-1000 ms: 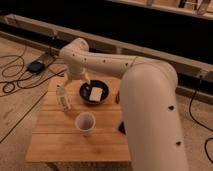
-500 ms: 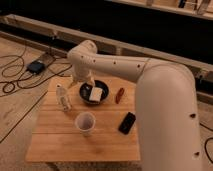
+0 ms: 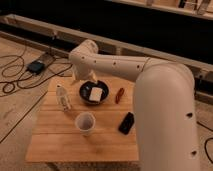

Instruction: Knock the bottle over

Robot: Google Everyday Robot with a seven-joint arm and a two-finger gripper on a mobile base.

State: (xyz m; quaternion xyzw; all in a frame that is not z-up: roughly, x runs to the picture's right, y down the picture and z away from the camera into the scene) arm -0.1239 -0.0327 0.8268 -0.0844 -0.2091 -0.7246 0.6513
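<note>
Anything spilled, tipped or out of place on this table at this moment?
Nothing stands out. The bottle and paper cup stand upright, and the bowl sits level. The end effector hangs above the table's back edge, between bottle and bowl.

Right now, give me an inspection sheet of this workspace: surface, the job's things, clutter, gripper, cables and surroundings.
Surface: wooden slatted table.
Job's things: bottle stands upright near the table's picture-left edge, not yet knocked over.
Clutter: dark bowl holding a white block; paper cup; red item; black flat device.
Grippers: gripper hangs over the bowl's far rim, apart from the bottle.
Cables: black cables and a power box on the floor.
Surroundings: dark rail behind.
</note>
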